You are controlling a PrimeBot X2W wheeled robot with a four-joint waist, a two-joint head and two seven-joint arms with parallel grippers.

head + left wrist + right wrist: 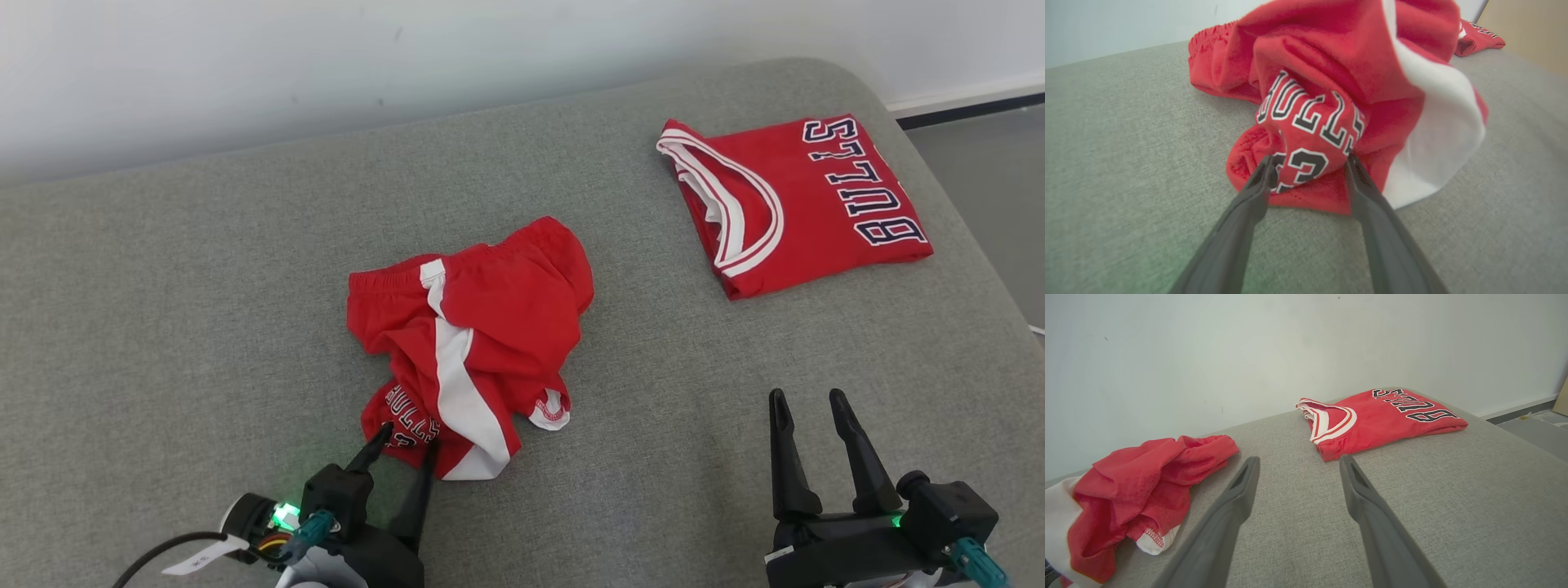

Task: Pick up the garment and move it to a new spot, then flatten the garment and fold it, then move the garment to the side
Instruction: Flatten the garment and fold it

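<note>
left wrist view: red shorts [1331, 61] fold between left fingers [1249, 204]

"BULLS" on folded jersey [804, 200], "BULLS" above partly hidden number on crumpled shorts [1310, 118]

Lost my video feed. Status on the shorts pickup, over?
Left pincer open, straddling printed fold of crumpled shorts. Right pincer open, empty. Shorts not yet lifted. Folded jersey lies apart, far right, nothing blocking.

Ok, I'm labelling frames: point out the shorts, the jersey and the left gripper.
shorts [490, 310], head view, red middle panel
jersey [816, 208], head view, red chest
left gripper [407, 438], head view, midway between fingertips
</note>
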